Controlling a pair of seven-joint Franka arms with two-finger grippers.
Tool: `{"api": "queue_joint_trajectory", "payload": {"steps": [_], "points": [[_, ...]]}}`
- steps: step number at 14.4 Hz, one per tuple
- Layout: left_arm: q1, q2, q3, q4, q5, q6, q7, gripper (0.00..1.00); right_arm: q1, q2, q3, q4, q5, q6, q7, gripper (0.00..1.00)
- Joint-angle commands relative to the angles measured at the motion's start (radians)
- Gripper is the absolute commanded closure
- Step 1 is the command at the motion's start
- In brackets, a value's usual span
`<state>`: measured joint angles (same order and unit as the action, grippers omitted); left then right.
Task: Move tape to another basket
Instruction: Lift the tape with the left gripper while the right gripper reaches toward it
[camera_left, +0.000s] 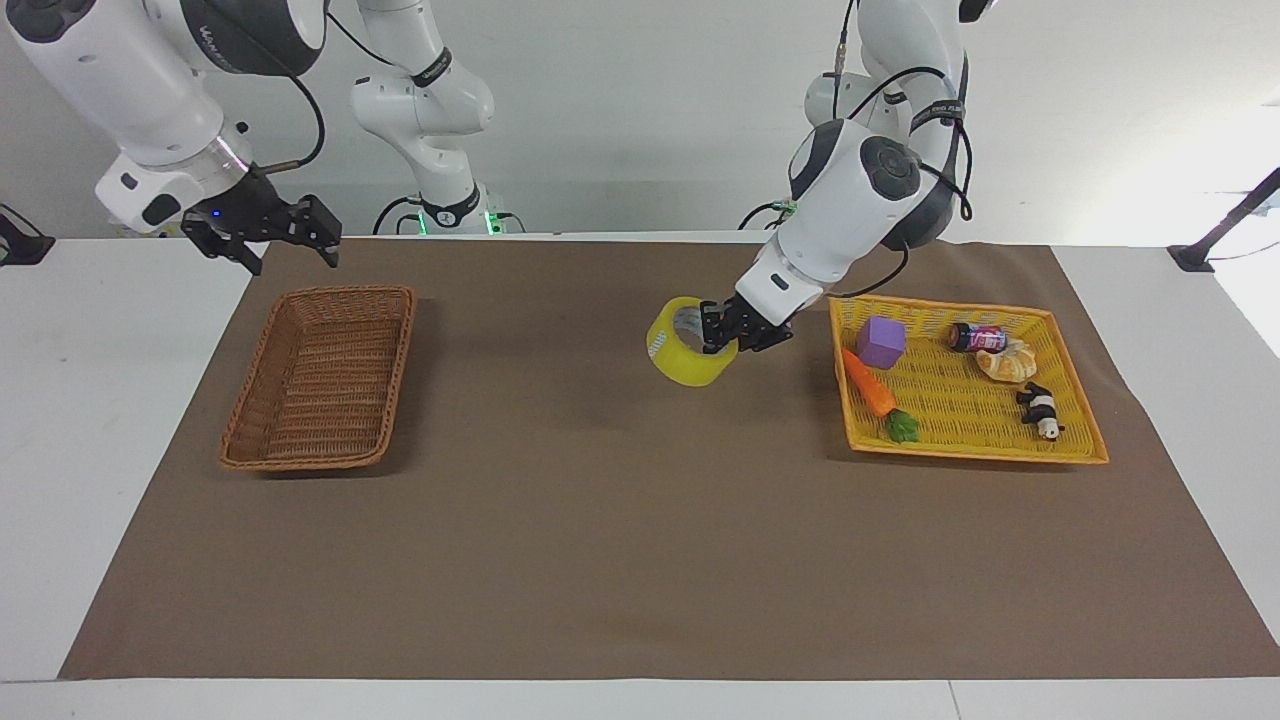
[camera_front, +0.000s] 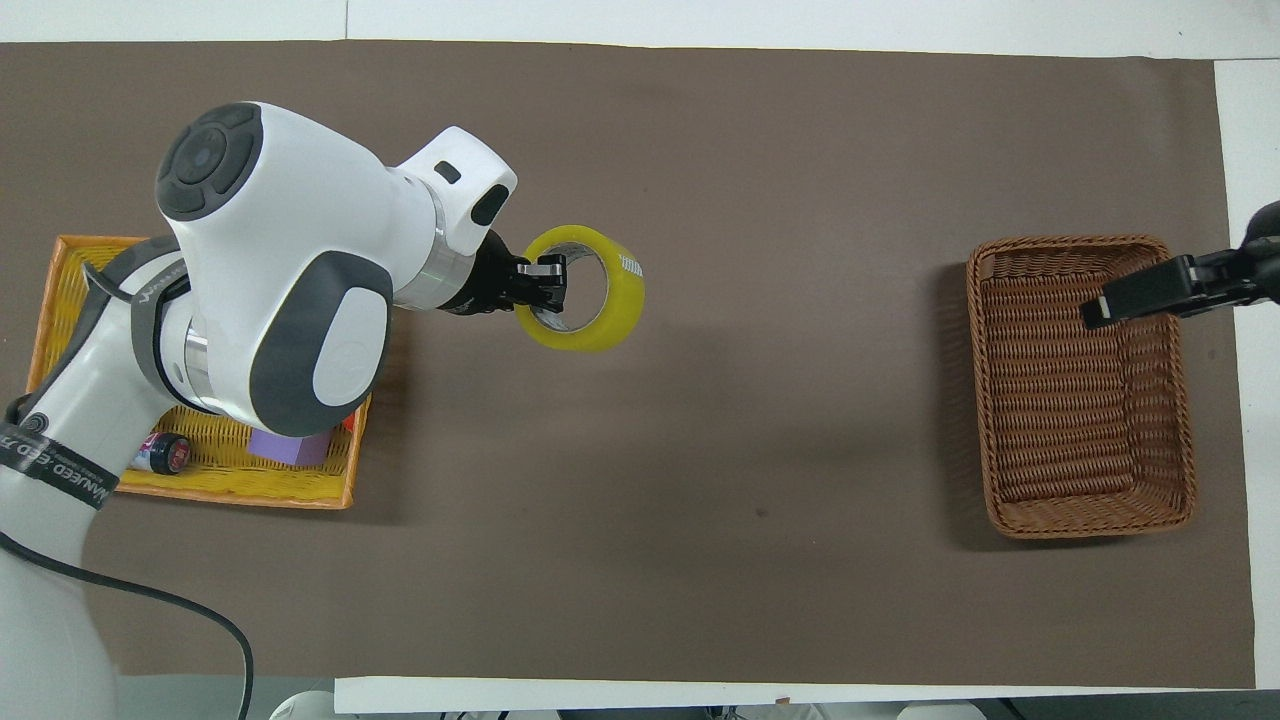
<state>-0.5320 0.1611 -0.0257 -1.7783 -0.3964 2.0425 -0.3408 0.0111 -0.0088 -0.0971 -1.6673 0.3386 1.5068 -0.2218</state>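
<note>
Left hand (camera_left: 722, 334) clamped, raised; right hand (camera_left: 268, 228) spread.

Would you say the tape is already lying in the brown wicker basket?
No, the left gripper holds the tape over the brown mat, apart from the basket.

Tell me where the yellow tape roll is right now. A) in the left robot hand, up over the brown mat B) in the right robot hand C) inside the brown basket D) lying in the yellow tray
A: the left hand grips the rim of the tape over the brown mat, between the yellow tray and the brown basket.
</note>
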Motion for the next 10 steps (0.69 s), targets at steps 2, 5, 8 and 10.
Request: {"api": "queue_joint_trajectory", "payload": {"steps": [2,5,8,10], "points": [[-0.011,-0.022,0.007,-0.024,-0.016,-0.005,0.014,1.00,-0.013,0.061,0.000,-0.063,0.377,0.039,-0.037,0.00],[-0.002,-0.020,0.009,-0.021,-0.006,-0.001,0.020,1.00,0.006,0.098,0.002,-0.184,0.686,0.142,-0.117,0.00],[0.004,-0.020,0.012,-0.021,0.005,-0.001,0.023,1.00,0.185,0.136,0.002,-0.190,0.798,0.373,-0.123,0.00],[0.017,-0.015,0.013,-0.013,0.016,0.002,0.025,1.00,0.272,0.151,0.002,-0.206,0.844,0.455,-0.125,0.00]]}}
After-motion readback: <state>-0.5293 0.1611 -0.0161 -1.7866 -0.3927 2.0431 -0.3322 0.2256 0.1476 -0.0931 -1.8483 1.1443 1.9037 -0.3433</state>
